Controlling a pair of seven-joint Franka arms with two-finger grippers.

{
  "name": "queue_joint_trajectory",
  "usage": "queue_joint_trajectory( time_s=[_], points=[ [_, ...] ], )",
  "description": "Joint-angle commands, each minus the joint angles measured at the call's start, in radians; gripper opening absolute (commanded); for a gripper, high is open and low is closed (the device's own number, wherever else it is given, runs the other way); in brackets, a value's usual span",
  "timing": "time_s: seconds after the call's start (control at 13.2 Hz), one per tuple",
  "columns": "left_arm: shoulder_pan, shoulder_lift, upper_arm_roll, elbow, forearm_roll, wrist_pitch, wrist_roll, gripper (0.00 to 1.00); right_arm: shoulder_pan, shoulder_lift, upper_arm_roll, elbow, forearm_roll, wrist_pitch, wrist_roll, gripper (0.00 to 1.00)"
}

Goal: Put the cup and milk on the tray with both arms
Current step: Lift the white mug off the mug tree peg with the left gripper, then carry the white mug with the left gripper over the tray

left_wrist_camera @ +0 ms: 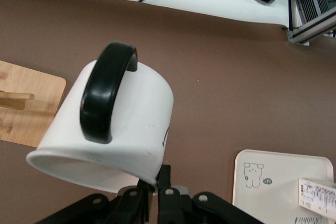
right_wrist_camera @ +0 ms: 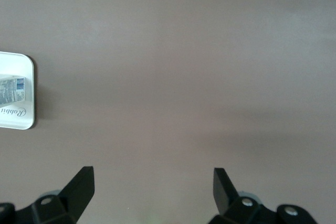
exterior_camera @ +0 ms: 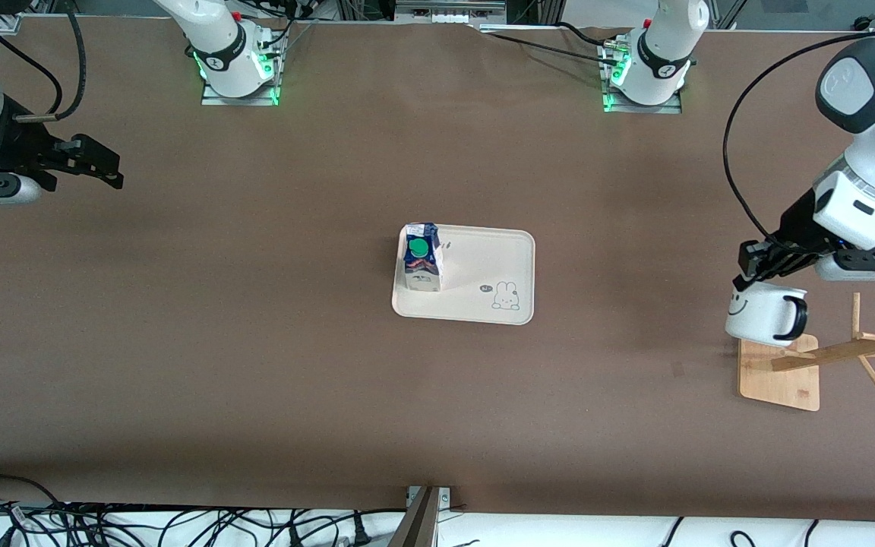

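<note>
Milk already stands upright on the tray, tucked into the corner toward the right arm's end, which leaves the rabbit-drawing half of the tray bare, presumably room kept for the cup. My left hand is clamped on the rim of the cup, one finger inside the wall and one outside by the look of the left wrist view, where the cup hangs tipped with its black handle turned away from the fingers; a rim pinch like this keeps the handle clear. The cup hangs just under the hand, over the square base of the wooden stand at the left arm's end of the bench, and appears clear of the stand's pegs. The tray sits well apart from this hand, toward the bench middle. I judge the cup half of the job is in its carry stage. My right hand waits over bare bench at its own end, fingers spread wide with nothing between them, the tray edge visible well off to one side of it.
</note>
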Motion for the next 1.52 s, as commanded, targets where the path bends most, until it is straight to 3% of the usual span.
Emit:
queue_joint_trajectory(
  time_s=[0.0, 0.15, 0.3, 0.46, 0.68, 1.29, 1.44],
  points=[
    [-0.016, 0.085, -0.046, 0.147, 0.088, -0.143, -0.046, 0.0, -0.008, 0.01, -0.002, 0.026, -0.001, -0.013, 0.005, 1.0],
    [-0.099, 0.157, -0.049, 0.262, 0.183, -0.255, -0.093, 0.0, -0.008, 0.01, -0.002, 0.026, -0.001, -0.011, 0.005, 1.0],
    [-0.198, 0.226, -0.049, 0.346, 0.252, -0.337, -0.261, 0.0, -0.008, 0.01, -0.002, 0.026, -0.001, -0.011, 0.005, 1.0],
    [-0.265, 0.284, -0.046, 0.383, 0.257, -0.377, -0.432, 0.0, -0.008, 0.011, -0.002, 0.026, -0.002, -0.01, 0.005, 1.0],
    [-0.325, 0.449, -0.049, 0.498, 0.241, -0.522, -0.44, 0.0, -0.008, 0.01, -0.002, 0.026, -0.002, -0.011, 0.005, 1.0],
    [-0.522, 0.718, -0.055, 0.646, 0.23, -0.491, -0.567, 0.0, -0.008, 0.01, -0.002, 0.026, -0.002, -0.011, 0.005, 1.0],
    [-0.541, 0.761, -0.053, 0.646, 0.135, -0.484, -0.655, 0.0, -0.008, 0.01, -0.002, 0.026, -0.002, -0.013, 0.005, 1.0]
  ],
)
